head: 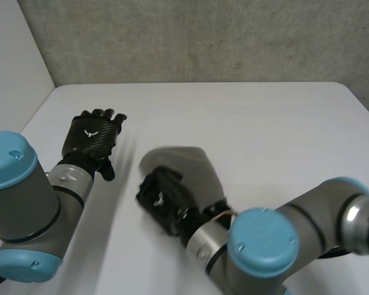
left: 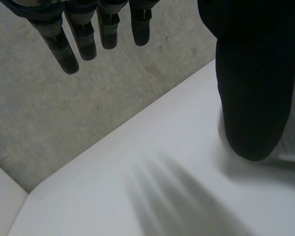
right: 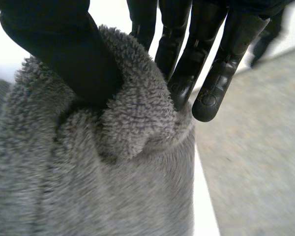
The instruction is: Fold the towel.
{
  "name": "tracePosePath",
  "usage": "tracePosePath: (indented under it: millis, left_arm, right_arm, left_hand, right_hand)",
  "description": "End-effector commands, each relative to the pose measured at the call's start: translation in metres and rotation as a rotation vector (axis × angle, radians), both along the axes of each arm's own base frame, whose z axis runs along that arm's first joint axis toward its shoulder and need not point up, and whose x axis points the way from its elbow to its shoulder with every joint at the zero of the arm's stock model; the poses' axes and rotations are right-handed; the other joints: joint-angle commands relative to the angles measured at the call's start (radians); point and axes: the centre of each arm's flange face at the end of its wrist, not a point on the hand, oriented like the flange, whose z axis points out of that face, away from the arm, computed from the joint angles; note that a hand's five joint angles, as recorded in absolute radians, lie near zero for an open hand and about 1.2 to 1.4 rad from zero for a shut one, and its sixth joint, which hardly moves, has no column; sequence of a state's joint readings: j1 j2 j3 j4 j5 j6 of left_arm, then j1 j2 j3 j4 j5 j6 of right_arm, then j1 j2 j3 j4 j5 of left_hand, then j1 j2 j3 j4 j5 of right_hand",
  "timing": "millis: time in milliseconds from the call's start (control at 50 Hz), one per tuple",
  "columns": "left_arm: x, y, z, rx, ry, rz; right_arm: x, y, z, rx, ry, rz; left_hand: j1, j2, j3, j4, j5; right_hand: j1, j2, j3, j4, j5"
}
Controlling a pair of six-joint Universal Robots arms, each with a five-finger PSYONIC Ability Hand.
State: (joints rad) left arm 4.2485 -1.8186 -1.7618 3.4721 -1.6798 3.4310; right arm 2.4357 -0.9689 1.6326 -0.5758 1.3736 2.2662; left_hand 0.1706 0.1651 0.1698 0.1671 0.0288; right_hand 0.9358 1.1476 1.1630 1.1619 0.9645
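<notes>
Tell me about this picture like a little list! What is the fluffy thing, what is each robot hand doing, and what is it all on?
fluffy thing: a grey towel, bunched up, not lying flat
right hand: thumb and fingers pinch a fold of the towel
left hand: fingers straight, holding nothing, off to the side and apart from the towel
table: white, with the towel on the side near the robot
behind the table: a grey wall
</notes>
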Motion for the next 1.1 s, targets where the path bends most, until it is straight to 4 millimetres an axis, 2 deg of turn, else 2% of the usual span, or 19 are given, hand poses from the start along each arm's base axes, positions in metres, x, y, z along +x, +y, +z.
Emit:
tracePosePath:
  millis: [20,40,80,100,140,160,180,280,300,400,440,580,700,740,820,860,920,1020,1100]
  left_arm:
    - [-0.004,0.003,0.0,0.002,0.002,-0.022]
    - [-0.004,0.003,0.0,0.001,0.002,-0.022]
    - [-0.011,0.006,0.006,-0.018,0.014,-0.05]
    - [-0.011,0.006,0.006,-0.018,0.014,-0.05]
    - [-0.023,0.009,0.016,-0.05,0.037,-0.085]
    - [-0.023,0.009,0.016,-0.05,0.037,-0.085]
    - [-0.029,0.01,0.022,-0.063,0.051,-0.101]
    - [-0.046,0.013,0.036,-0.079,0.126,-0.143]
    - [-0.049,0.012,0.034,-0.054,0.144,-0.147]
    - [-0.063,0.016,0.023,0.077,0.164,-0.165]
    - [-0.066,0.018,0.018,0.13,0.166,-0.165]
    - [-0.071,0.021,-0.005,0.318,0.198,-0.133]
    - [-0.07,0.027,-0.02,0.351,0.174,-0.116]
    - [-0.065,0.029,-0.031,0.367,0.146,-0.087]
    - [-0.063,0.031,-0.044,0.378,0.132,-0.072]
    - [-0.06,0.034,-0.061,0.404,0.101,-0.069]
    - [-0.06,0.033,-0.073,0.402,0.074,-0.074]
    - [-0.064,0.028,-0.08,0.368,0.037,-0.089]
    - [-0.067,0.024,-0.071,0.329,0.025,-0.097]
  right_arm:
    - [-0.006,-0.002,0.01,0.037,-0.03,-0.014]
    - [-0.006,-0.002,0.01,0.037,-0.03,-0.014]
    - [-0.027,-0.036,0.029,0.129,-0.135,-0.119]
    - [-0.027,-0.036,0.029,0.13,-0.136,-0.12]
    - [-0.044,-0.054,0.054,0.219,-0.26,-0.184]
    - [-0.044,-0.055,0.054,0.219,-0.261,-0.184]
    - [-0.05,-0.058,0.065,0.261,-0.311,-0.203]
    - [-0.073,-0.08,0.076,0.43,-0.38,-0.291]
    - [-0.081,-0.088,0.077,0.484,-0.386,-0.319]
    - [-0.086,-0.097,0.085,0.611,-0.371,-0.318]
    - [-0.085,-0.098,0.085,0.651,-0.351,-0.311]
    - [-0.075,-0.114,0.061,0.803,-0.257,-0.338]
    - [-0.067,-0.123,0.045,0.84,-0.22,-0.349]
    - [-0.063,-0.127,0.034,0.865,-0.192,-0.355]
    - [-0.061,-0.132,0.026,0.86,-0.174,-0.359]
    - [-0.06,-0.136,0.024,0.811,-0.145,-0.351]
    - [-0.06,-0.137,0.022,0.765,-0.109,-0.344]
    - [-0.061,-0.138,0.011,0.731,-0.057,-0.352]
    - [-0.063,-0.139,0.008,0.693,-0.023,-0.379]
  left_hand:
    - [0.004,0.009,0.005,0.007,-0.029]
    - [0.004,0.009,0.005,0.007,-0.029]
    - [0.004,0.009,0.005,0.007,-0.029]
    - [0.004,0.009,0.005,0.007,-0.029]
    - [0.004,0.009,0.005,0.007,-0.029]
    - [0.004,0.009,0.005,0.007,-0.029]
    - [0.004,0.009,0.005,0.007,-0.029]
    - [0.014,0.019,0.014,0.017,-0.019]
    - [0.025,0.031,0.026,0.029,-0.008]
    - [0.04,0.046,0.041,0.043,0.007]
    - [0.037,0.043,0.038,0.04,0.004]
    - [0.04,0.046,0.041,0.043,0.007]
    - [0.037,0.043,0.038,0.04,0.004]
    - [0.031,0.037,0.032,0.035,-0.002]
    - [0.008,0.013,0.008,0.011,-0.025]
    - [0.004,0.009,0.005,0.007,-0.029]
    - [0.004,0.009,0.005,0.007,-0.029]
    - [0.004,0.009,0.005,0.007,-0.029]
    - [0.004,0.009,0.005,0.007,-0.029]
  right_hand:
    - [-0.761,-0.973,-0.988,-0.987,-0.965]
    - [-0.761,-0.973,-0.988,-0.987,-0.965]
    - [-0.761,-0.973,-0.988,-0.987,-0.965]
    - [-0.761,-0.973,-0.988,-0.987,-0.965]
    - [-0.761,-0.973,-0.988,-0.987,-0.965]
    - [-0.761,-0.973,-0.988,-0.987,-0.965]
    - [-0.761,-0.973,-0.988,-0.987,-0.965]
    - [-0.761,-0.973,-0.988,-0.987,-0.965]
    - [-0.761,-0.973,-0.988,-0.987,-0.965]
    - [-0.761,-0.973,-0.988,-0.987,-0.965]
    - [-0.761,-0.973,-0.988,-0.987,-0.965]
    - [-0.761,-0.973,-0.988,-0.987,-0.965]
    - [-0.761,-0.973,-0.988,-0.987,-0.965]
    - [-0.761,-0.973,-0.988,-0.987,-0.965]
    - [-0.761,-0.973,-0.988,-0.987,-0.965]
    - [-0.761,-0.973,-0.988,-0.987,-0.965]
    - [-0.761,-0.973,-0.988,-0.987,-0.965]
    - [-0.761,-0.973,-0.988,-0.987,-0.965]
    - [-0.761,-0.973,-0.988,-0.987,-0.965]
